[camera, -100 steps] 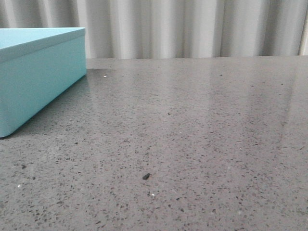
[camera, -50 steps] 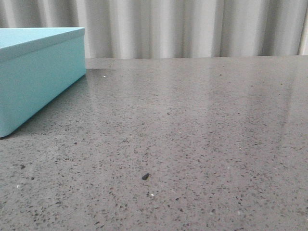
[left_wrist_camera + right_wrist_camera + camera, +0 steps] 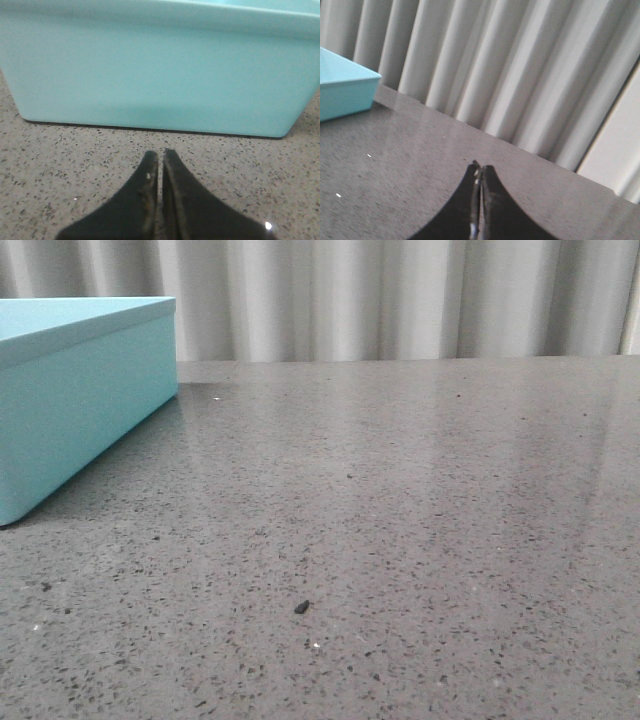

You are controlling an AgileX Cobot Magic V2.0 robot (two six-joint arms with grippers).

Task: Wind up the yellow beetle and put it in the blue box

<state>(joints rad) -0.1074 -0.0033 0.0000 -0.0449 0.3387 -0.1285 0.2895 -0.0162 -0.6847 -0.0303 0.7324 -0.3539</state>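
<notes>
Front view: the blue box (image 3: 80, 390), open at the top, stands on the speckled grey table (image 3: 400, 520) at about 10 o'clock; a pleated curtain (image 3: 400, 300) hangs behind. The yellow beetle appears in no view. Left wrist view: the left gripper (image 3: 160, 156), jaws pressed together on nothing, points at the box's side wall, near but apart. Right wrist view: the right gripper (image 3: 479, 172), jaws likewise together and empty, hangs above the table facing the curtain.
</notes>
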